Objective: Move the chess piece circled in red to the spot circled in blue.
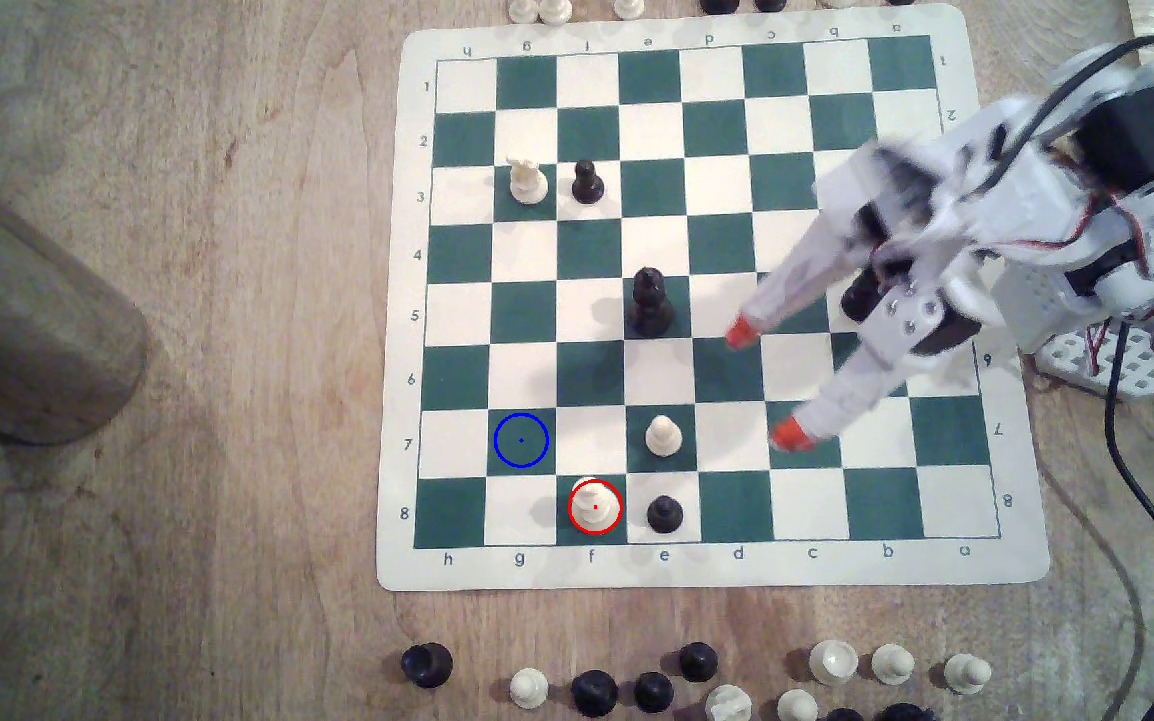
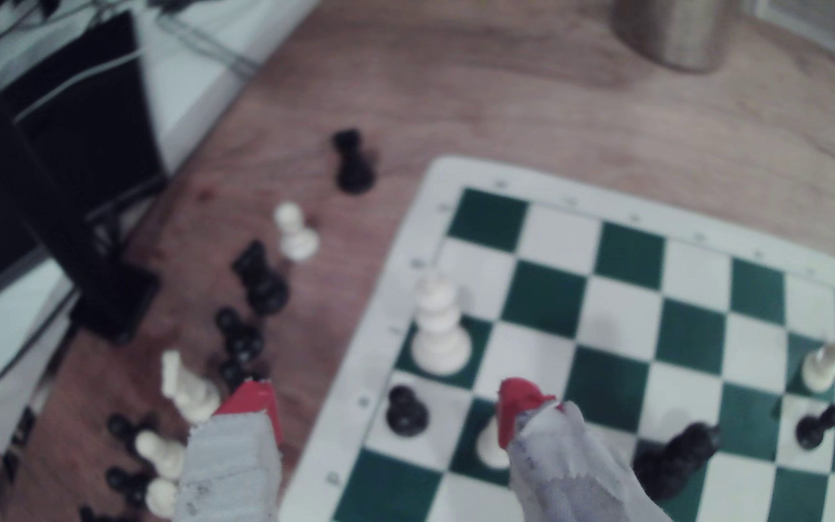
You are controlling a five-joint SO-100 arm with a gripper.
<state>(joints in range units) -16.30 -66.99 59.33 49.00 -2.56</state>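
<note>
the claw (image 1: 761, 385) hangs wide open and empty above the board (image 1: 713, 568), its two red tips spread far apart. the ringed piece (image 1: 593, 505) stands upright on a green edge-row square, well beyond the tips toward the exterior view's lower left, with a cream pawn (image 1: 662, 435) and a black pawn (image 1: 664, 514) between it and the claw. the blue spot (image 1: 521, 439) lies one square diagonally further out from the claw, bare. in the wrist view the piece (image 2: 438, 326) shows a rounded head, ribbed collars, a slim neck and a broad round foot. it looks like smooth, hard moulded plastic: light, stiff, likely slippery, and apt to tip if nudged high. the neck, under the head, seems the best hold. the board is a thin, flat printed mat on grained wood.
</note>
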